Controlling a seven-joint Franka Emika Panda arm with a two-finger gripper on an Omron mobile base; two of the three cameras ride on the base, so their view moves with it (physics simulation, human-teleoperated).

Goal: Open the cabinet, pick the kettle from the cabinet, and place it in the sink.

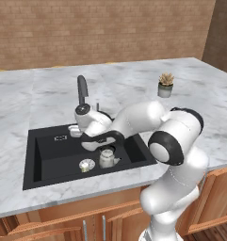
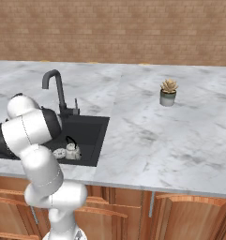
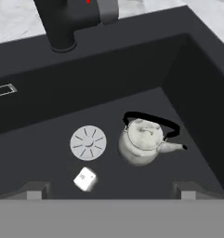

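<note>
Hand view: my fingertips (image 3: pixel 36 189) stand wide apart and empty, above the kettle (image 3: pixel 143 141), which sits upright on the sink (image 3: pixel 48 93) floor, just beside the round drain (image 3: pixel 88 142) and a small white cube (image 3: pixel 85 179). Placement appears complete. Risk: descending or swinging sideways could clip the black handle and tip the kettle; the faucet (image 1: pixel 82 89) stands near my wrist.

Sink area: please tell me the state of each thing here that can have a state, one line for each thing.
kettle: upright on the sink floor, lid on, free of the gripper.
sink: holds the kettle, no water visible.
drain: uncovered, beside the kettle.
faucet: no water running.
gripper: open, above the basin, holding nothing.
potted plant: upright on the counter.
</note>
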